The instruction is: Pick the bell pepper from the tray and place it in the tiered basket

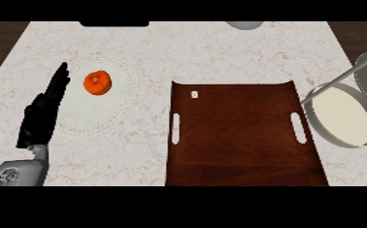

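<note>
Left hand (41, 111) rests at frame left, fingers straight and together — idle beside the orange pepper (98, 82) on its pale mat (108, 113), not the tray (240, 135).

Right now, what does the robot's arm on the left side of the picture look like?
Only one arm shows. The black left hand has slim, dark fingers and a matte, glove-like surface. Below it sits a light grey forearm, rounded and smooth, with a small circular detail near its lower edge. No cables or sleeves are visible. The right hand is out of view.
</note>
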Robot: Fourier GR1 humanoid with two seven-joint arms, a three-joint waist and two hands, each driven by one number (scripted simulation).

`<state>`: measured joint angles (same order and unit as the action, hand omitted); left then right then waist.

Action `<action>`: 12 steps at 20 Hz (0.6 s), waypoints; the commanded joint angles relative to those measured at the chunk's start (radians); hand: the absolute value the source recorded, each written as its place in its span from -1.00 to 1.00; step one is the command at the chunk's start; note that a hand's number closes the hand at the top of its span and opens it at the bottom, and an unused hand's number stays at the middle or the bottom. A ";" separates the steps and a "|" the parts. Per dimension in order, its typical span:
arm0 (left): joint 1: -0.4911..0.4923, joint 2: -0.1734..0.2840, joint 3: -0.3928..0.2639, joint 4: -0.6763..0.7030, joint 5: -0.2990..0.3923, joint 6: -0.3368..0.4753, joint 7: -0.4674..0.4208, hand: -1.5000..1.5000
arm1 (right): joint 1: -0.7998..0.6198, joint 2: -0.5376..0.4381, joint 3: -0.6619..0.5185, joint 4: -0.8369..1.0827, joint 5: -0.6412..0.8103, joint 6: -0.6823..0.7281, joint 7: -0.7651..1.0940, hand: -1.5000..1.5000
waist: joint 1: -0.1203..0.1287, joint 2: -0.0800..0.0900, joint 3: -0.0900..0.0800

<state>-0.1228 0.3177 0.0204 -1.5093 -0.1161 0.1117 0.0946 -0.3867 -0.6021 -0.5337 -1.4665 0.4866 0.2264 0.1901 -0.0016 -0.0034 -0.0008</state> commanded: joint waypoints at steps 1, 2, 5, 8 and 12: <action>-0.017 -0.028 -0.004 0.055 -0.038 0.023 -0.038 0.00 | 0.008 -0.010 -0.065 -0.083 -0.048 -0.014 0.053 -1.00 | -0.006 0.002 0.000; -0.021 -0.020 0.002 0.029 -0.024 0.009 0.003 0.00 | 0.002 -0.068 -0.122 -0.015 -0.083 0.016 0.029 -1.00 | -0.004 0.002 0.001; -0.047 0.009 0.044 0.072 -0.007 -0.009 -0.025 0.00 | 0.035 -0.112 -0.213 -0.042 -0.178 0.120 0.138 -1.00 | -0.015 0.000 0.000; -0.011 -0.018 0.002 0.004 -0.037 0.009 0.013 0.00 | 0.049 -0.160 -0.296 0.052 -0.249 0.179 0.178 -1.00 | -0.009 0.000 0.001; 0.012 0.013 0.057 0.028 0.012 -0.036 -0.048 0.00 | 0.196 -0.265 -0.470 0.107 -0.378 0.345 0.071 -1.00 | -0.024 -0.001 0.001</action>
<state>-0.1202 0.3162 0.0529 -1.4960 -0.1220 0.0975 0.0851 -0.2606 -0.7751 -0.8711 -1.4314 0.2159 0.4474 0.2898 -0.0170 -0.0044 -0.0001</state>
